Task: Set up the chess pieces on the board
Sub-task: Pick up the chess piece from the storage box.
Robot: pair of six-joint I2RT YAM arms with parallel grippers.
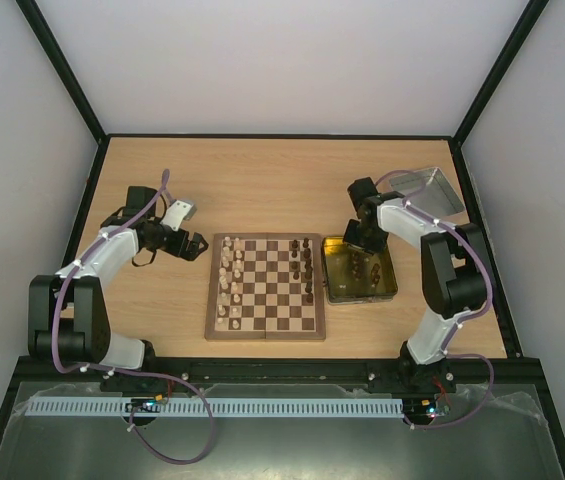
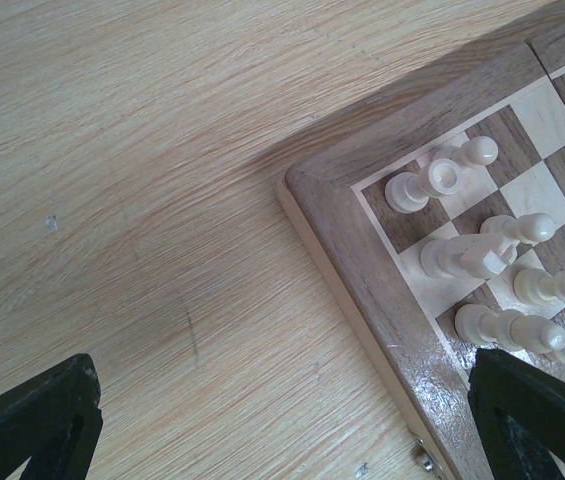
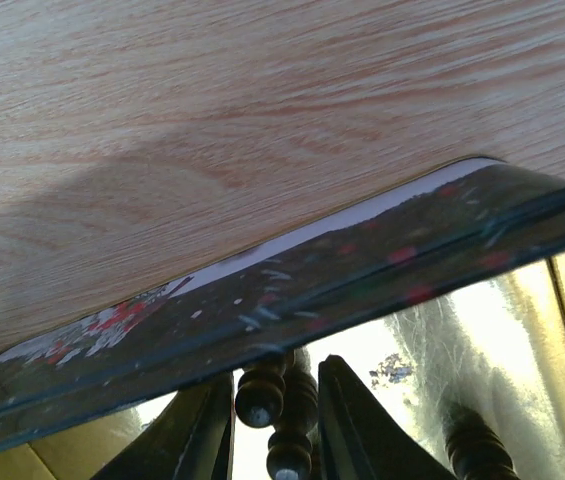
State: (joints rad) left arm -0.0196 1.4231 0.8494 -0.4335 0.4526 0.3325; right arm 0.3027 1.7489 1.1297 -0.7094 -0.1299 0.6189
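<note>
Presently, left gripper hung wide open over table beside board corner, cream pieces stood along board's left side, right gripper was closing over dark piece inside gold tin.

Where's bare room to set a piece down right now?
The board's middle files, between the cream pieces and the dark pieces, are bare, as is the table beyond its far edge. Crowded: the gold tin around the right gripper.
</note>
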